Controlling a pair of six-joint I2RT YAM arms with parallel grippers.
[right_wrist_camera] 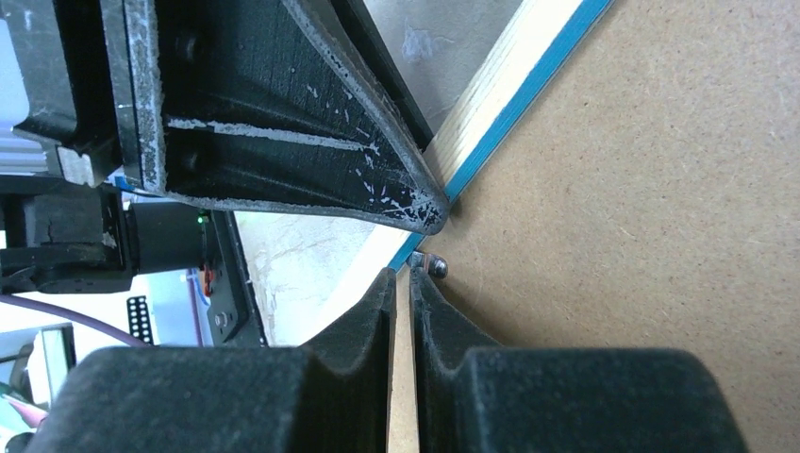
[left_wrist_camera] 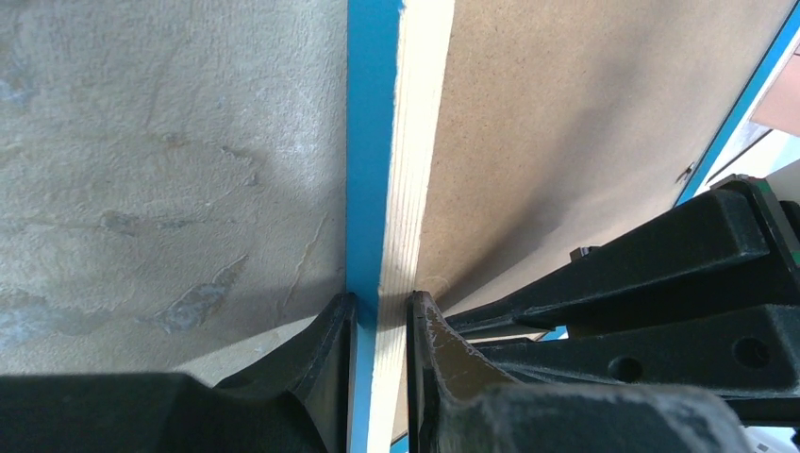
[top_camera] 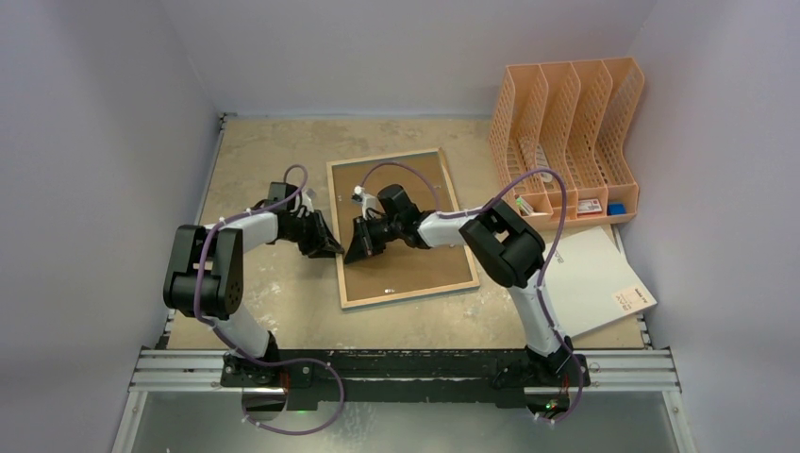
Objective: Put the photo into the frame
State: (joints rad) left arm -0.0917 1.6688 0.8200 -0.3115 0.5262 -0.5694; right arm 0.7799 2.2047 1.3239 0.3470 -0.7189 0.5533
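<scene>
Beige table (top_camera: 264,151) carries the frame (top_camera: 406,295) face down, backing board (top_camera: 415,269) seated; photo not visible, probably beneath. Your left hand (top_camera: 328,247) clamps the frame's left rail. Your right hand (top_camera: 356,249), clenched empty, sits at a retaining tab (right_wrist_camera: 436,267), so securing it likely remains.

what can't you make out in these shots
- The photo: no view shows it; the backing board covers the face-down frame.
- Print on the white sheet: top view, too small.
- Whether the right gripper pinches the small metal tab: right wrist view, fingertips hide the contact.
</scene>
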